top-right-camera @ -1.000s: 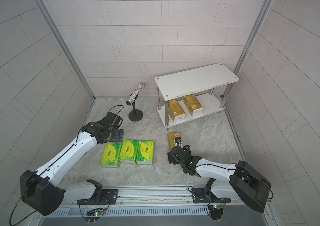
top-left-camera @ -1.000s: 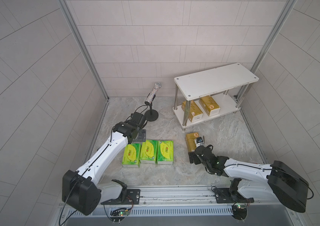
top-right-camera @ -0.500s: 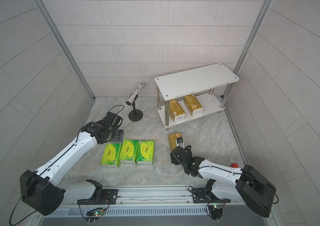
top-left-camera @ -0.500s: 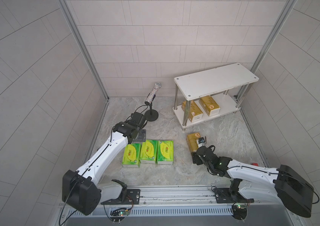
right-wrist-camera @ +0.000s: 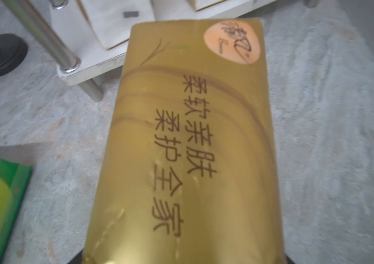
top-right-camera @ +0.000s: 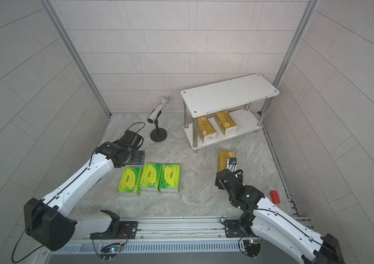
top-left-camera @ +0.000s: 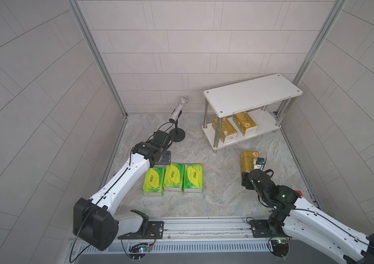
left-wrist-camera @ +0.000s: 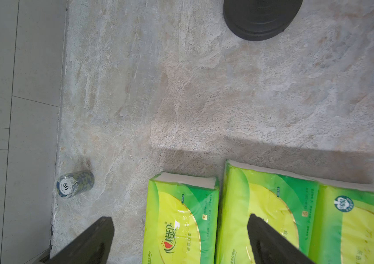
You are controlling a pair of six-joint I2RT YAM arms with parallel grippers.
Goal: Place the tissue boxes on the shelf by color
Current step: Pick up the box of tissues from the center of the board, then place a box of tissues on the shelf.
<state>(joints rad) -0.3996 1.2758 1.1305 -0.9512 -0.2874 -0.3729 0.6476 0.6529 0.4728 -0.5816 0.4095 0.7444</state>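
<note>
Sorting step: the third gold pack is in hand and bound for the shelf, I'd judge.
Right gripper: jaws pressed against the long sides of that pack's near end. In the wrist view its far end looks raised off the floor.
Left gripper: fingers spread wide, pinching nothing, hanging over one end of the green packs.
Shelf load: two gold packs side by side on the lower board; top board bare.
Green packs: three in a row on the floor, touching, well apart from the shelf.
Next move: probably calls for sliding the pack in low and flat beside the other two.
Edges: the chrome front leg and the overhanging top board hem the entry.
Open room: bare board past the second pack, toward the side wall, with clear floor between pack and shelf.
</note>
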